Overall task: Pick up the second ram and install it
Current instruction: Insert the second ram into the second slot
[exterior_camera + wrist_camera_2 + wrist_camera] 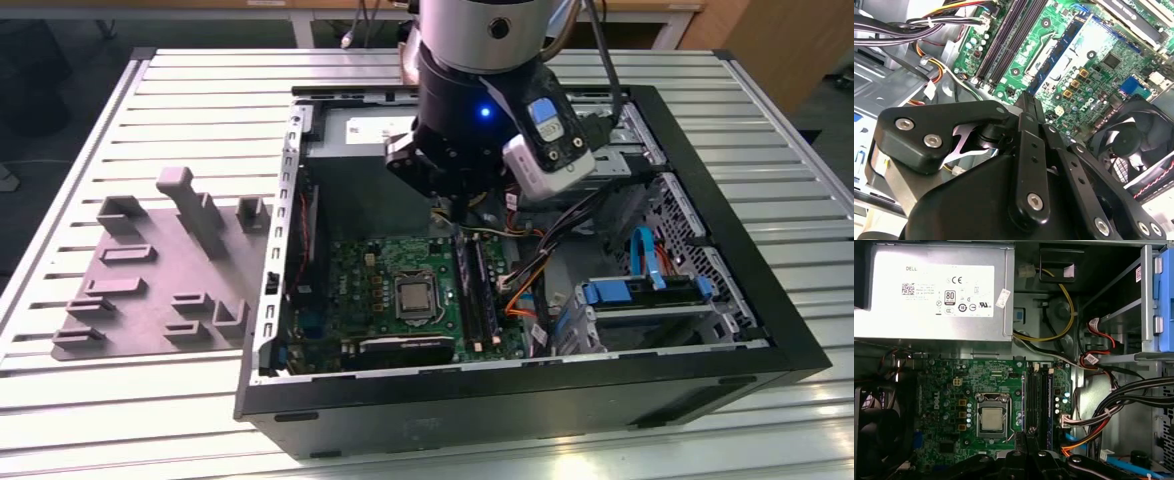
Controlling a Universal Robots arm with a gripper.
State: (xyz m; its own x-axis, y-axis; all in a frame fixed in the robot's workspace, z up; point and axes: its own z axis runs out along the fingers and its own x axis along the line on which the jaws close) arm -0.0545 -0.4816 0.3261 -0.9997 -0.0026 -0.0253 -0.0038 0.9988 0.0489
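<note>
My gripper hangs inside the open computer case, just above the far end of the motherboard's memory slots. In both wrist views its fingers are pressed together, and a RAM stick is held between them. The fingertips sit over the far end of the slots. Long dark strips lie along the slots next to the processor socket.
A grey moulded tray with upright blocks lies on the slatted table at the exterior view's left of the case. Inside the case are a power supply, cable bundles, a fan and blue drive brackets.
</note>
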